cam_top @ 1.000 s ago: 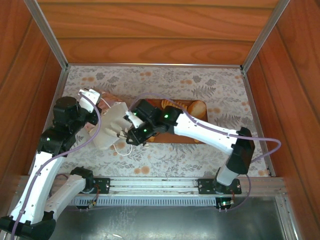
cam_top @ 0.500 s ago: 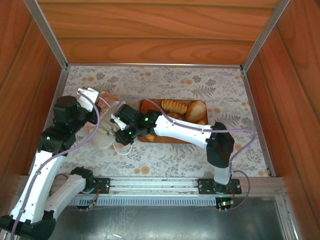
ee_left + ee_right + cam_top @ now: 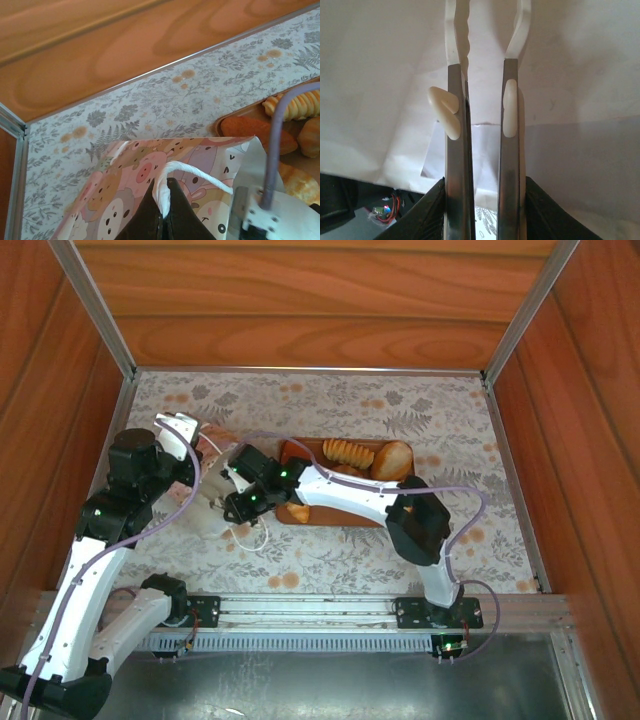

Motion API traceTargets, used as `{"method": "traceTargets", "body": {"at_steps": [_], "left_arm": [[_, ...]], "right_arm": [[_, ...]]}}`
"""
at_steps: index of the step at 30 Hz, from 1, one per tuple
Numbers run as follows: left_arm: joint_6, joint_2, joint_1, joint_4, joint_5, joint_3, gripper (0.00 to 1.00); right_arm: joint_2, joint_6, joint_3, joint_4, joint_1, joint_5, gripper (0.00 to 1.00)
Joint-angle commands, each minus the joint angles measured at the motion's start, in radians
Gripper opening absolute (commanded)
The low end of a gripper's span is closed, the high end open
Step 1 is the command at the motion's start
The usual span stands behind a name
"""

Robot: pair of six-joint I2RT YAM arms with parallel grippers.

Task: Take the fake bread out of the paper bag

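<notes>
Warm wood panelling (image 3: 300, 300) walls in a table (image 3: 400, 405) covered with a pale cloth printed in grey ferns and orange flowers.

In the right wrist view the right gripper (image 3: 486, 100) stands with its two metal fingers parallel and partly apart. Their cream pads (image 3: 510, 107) face each other with nothing visible between them, and smooth white creased paper fills most of the view, so it appears to be inside the bag. At the bottom centre of the left wrist view the left gripper (image 3: 166, 200) is clenched on the white twisted cord handle (image 3: 200, 176), holding up the paper bag (image 3: 130, 180). The bag's outer face carries cartoon animals in pink and tan.

In the overhead view the bag sits left of centre, mostly covered by the two wrists. Just right of it lies a flat brown tray (image 3: 325, 519) carrying the fake bread that can be seen: a ridged croissant (image 3: 348, 452), a smooth rounded bun (image 3: 393, 460) and others. Whether any piece is left in the bag cannot be told.

The pastries look light, firm and smooth-skinned, with rounded shapes that could squirt out of a pinch. They are probably best taken across the narrow middle. The croissant's ridges should give more grip than the bun's dome. The bag is thin, light paper that will likely crumple and slide, so the hold on the cord matters.
</notes>
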State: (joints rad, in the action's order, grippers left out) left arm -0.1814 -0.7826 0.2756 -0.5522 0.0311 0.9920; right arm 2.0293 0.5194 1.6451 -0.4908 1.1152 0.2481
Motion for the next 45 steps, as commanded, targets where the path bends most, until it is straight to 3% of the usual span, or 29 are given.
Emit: {"method": "traceTargets", "body": {"at_steps": [1,10,13,19,28,38,45], "left_arm": [[0.021,-0.004,0.005,-0.002,0.004,0.02,0.0],[0.069,-0.023,0.006,0.008,0.023,0.022,0.0],[0.072,-0.02,0.007,0.009,0.023,0.015,0.0],[0.081,-0.024,0.007,0.009,0.037,0.013,0.0],[0.084,-0.027,0.007,0.012,0.022,0.014,0.0],[0.162,-0.063,0.007,0.031,-0.053,0.033,0.0],[0.168,-0.106,0.007,0.046,0.0,0.057,0.0]], "right_arm": [[0.006,0.119,0.04,0.056,-0.03,0.099,0.37],[0.059,0.537,0.031,0.402,-0.091,0.283,0.39],[0.096,0.623,0.06,0.418,-0.091,0.285,0.39],[0.156,0.665,0.143,0.374,-0.092,0.293,0.4],[0.174,0.689,0.132,0.412,-0.088,0.315,0.41],[-0.01,0.518,-0.044,0.373,-0.048,0.087,0.4],[0.022,0.541,-0.034,0.383,-0.035,0.121,0.38]]}}
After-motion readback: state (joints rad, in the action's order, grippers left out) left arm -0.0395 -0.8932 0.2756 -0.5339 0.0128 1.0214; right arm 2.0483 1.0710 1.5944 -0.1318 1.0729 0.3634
